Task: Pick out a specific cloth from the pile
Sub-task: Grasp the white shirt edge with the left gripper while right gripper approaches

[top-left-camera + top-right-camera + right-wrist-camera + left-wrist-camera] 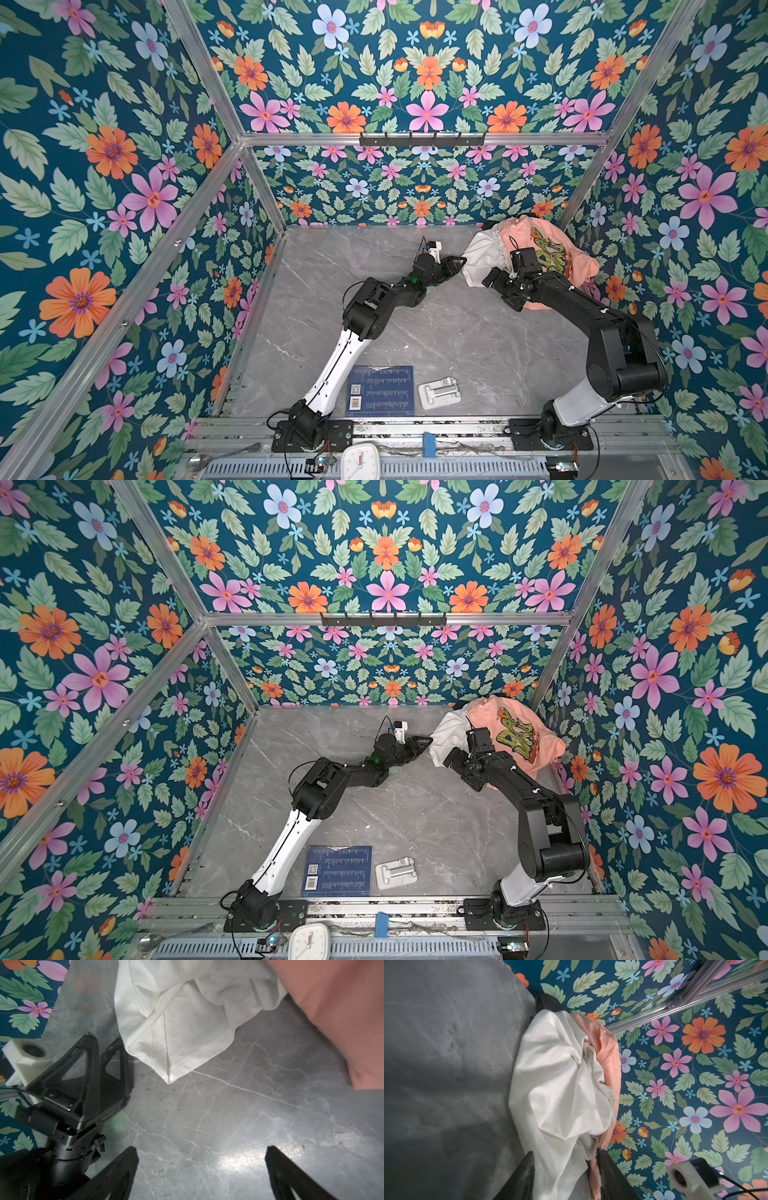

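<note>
White cloth (pixel 484 253) lies unpicked on the pile's (pixel 540 232) 9 o'clock flank, in the table's (pixel 374 299) 1 o'clock corner. Its long axis runs roughly 12-to-6, hemmed corner toward 7. The left gripper (pixel 460 262), jaws part-open, meets that edge unclamped; the right gripper (pixel 201 1148) gapes empty. Grasping and extraction remain.

The pile (pixel 517 232) is sitting in the tabletop's (pixel 457 332) far right corner, the cloth (pixel 484 259) lying at its left, touching the printed shirt (pixel 552 249), while a booklet (pixel 380 390) is lying just left of a moulded part (pixel 439 392) near the front edge.
</note>
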